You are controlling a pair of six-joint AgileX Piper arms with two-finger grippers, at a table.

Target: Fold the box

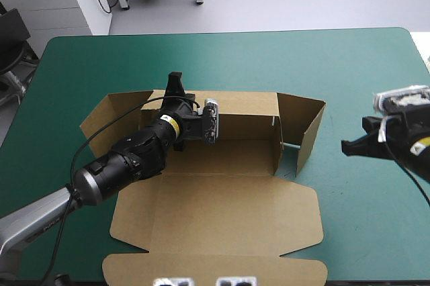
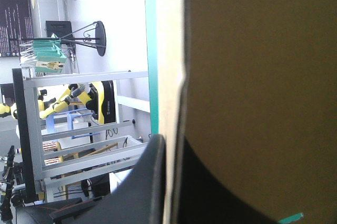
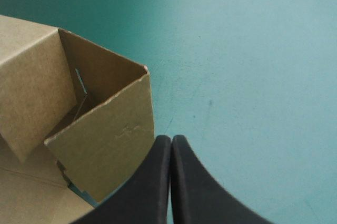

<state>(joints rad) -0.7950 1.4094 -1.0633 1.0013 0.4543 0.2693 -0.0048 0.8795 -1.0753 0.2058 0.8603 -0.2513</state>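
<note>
Left hand clenched on the far wall of the box, upper centre-left of the high view. Its arm enters from the lower left and crosses over the box floor. Left wrist view: the wall's edge runs straight up between the two black fingers, one on each face of the board, hand all but closed on the sheet. Brown board fills most of that view, with a thin strip of teal-green cover beside it.

Right hand at the right edge of the high view, tips pointing toward the box, apart from it. Right wrist view: fingers meet in one pointed arch, clenched on nothing, over bare teal-green tabletop. The box's right end wall is just beside the tips, not touching.

Box position: centre of the tabletop, high view.
- Far wall raised, upright.
- Right end wall raised, its outer flap angled back toward the far right.
- Left end flap splayed outward, centre-left of the frame.
- Lid panel lying flat, lower centre, its front flap reaching the near edge of the tabletop.

Interior is open.
</note>
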